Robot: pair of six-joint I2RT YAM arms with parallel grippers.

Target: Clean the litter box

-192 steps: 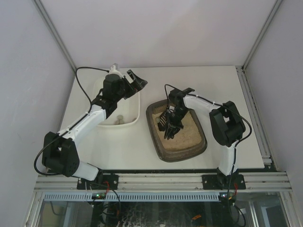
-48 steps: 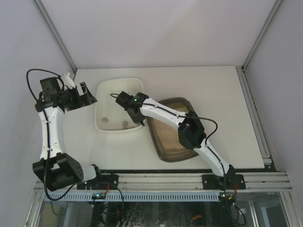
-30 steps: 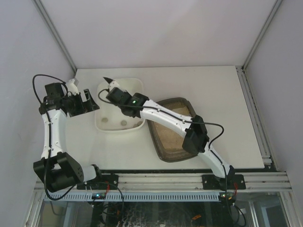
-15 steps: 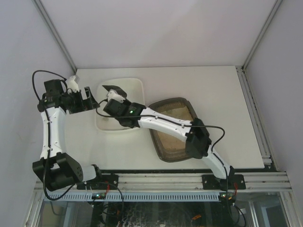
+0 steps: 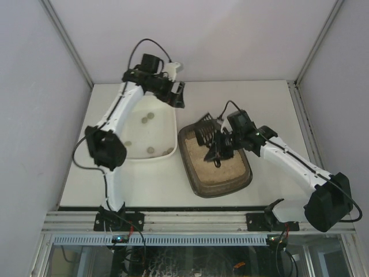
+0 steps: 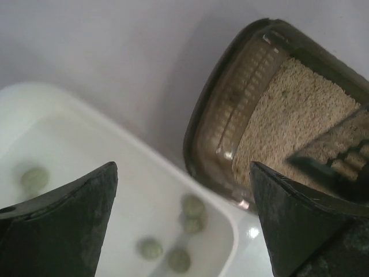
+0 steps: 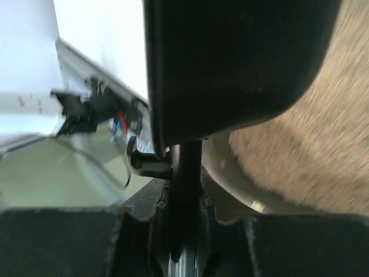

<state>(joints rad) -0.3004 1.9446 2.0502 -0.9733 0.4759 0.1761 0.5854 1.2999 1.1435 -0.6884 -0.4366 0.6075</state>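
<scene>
The dark brown litter box (image 5: pixel 230 176) with beige litter sits right of centre; it also shows in the left wrist view (image 6: pixel 225 127). My right gripper (image 5: pixel 222 151) is shut on the handle of a black slotted scoop (image 5: pixel 204 134), held over the box's far left part. In the right wrist view my gripper (image 7: pixel 184 199) clamps the handle, and the scoop (image 7: pixel 230 63) fills the top. My left gripper (image 5: pixel 177 95) is open and empty above the far right corner of the white tub (image 5: pixel 135 151). In the left wrist view its jaws (image 6: pixel 183 167) stand wide apart.
Several round green pellets (image 5: pixel 149 118) lie in the tub, also in the left wrist view (image 6: pixel 193 208). The tub and litter box stand close side by side. The grey enclosure walls close the table at left, right and back.
My right arm has drawn back from the tub, with the scoop now over the litter box. My left arm has swung from the tub's left side to its far right corner.
</scene>
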